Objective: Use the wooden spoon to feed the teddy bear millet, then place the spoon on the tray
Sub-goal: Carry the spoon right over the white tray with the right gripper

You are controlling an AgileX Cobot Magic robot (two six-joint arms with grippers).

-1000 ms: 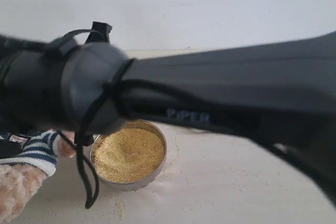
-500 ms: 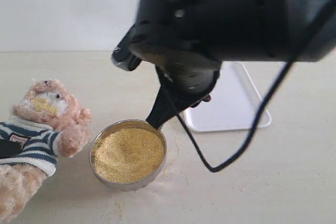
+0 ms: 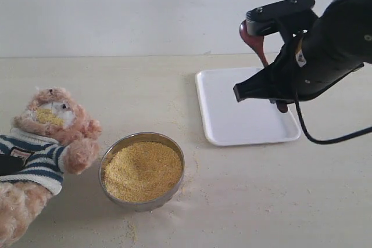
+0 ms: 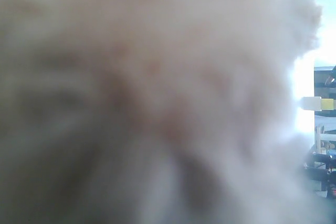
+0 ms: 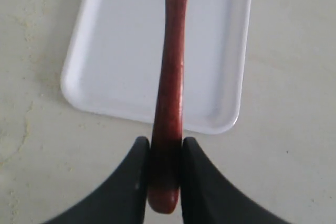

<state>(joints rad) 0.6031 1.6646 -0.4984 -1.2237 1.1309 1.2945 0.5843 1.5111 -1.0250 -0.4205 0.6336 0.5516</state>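
Looks like the placing step: right gripper (image 5: 166,153) clamped on spoon (image 5: 171,77) handle, hovering over tray (image 3: 232,121) at frame right, millet (image 3: 47,117) on bear (image 3: 75,135) muzzle; next needs lowering flat inside the rim, then opening; left gripper holding the bear at frame left.

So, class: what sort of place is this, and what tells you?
Probably a robot lab bench staged for pretend feeding: a plain table and blank wall, the right gripper holding a wooden spoon over a tray, a teddy bear beside a bowl of millet.
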